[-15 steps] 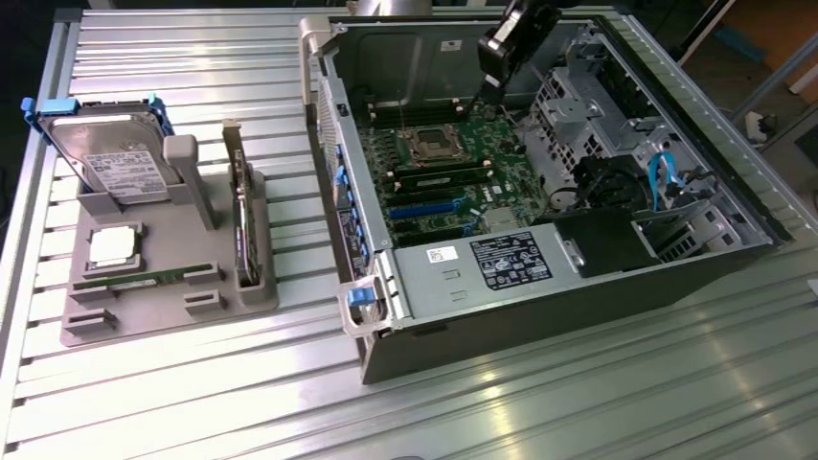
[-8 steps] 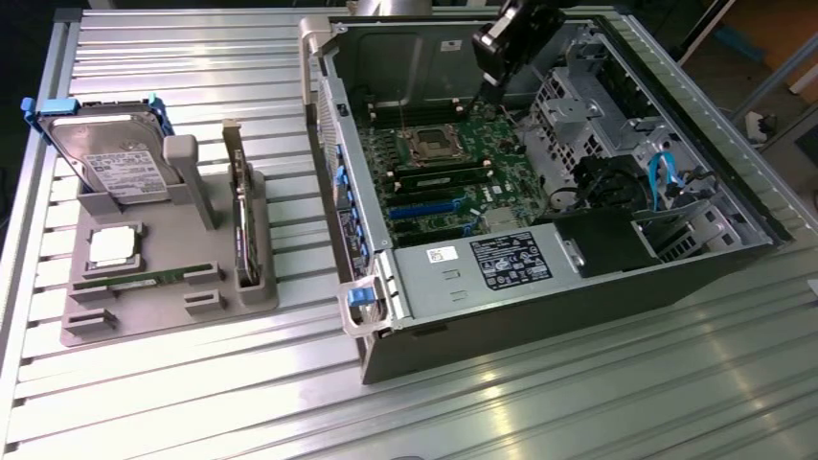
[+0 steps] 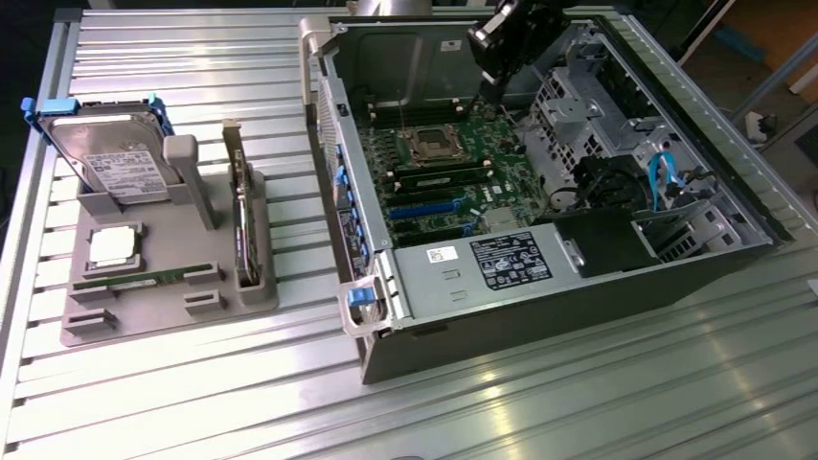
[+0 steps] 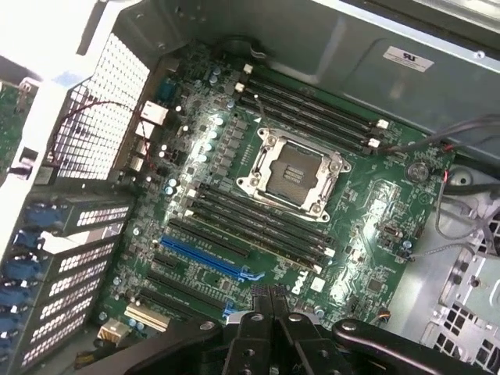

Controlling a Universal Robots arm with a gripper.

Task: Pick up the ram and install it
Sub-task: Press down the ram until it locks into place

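The ram (image 3: 134,279), a thin green stick, lies in a front slot of the grey holder (image 3: 167,311) at the exterior view's left. My gripper (image 3: 501,57) hangs over the open computer case (image 3: 537,307), far from the ram. In the wrist view the gripper (image 4: 269,295) is shut with nothing between its fingers, and it hovers above the motherboard (image 4: 375,211). Long black memory slots (image 4: 258,223) run beside the bare CPU socket (image 4: 295,172).
The holder also carries a silver hard drive (image 3: 115,163), a processor chip (image 3: 113,244) and a dark card standing on edge (image 3: 238,216). The case's metal walls, drive cage (image 3: 581,115) and blue cable (image 3: 658,177) crowd the board. Everything rests on a slatted metal table (image 3: 576,393).
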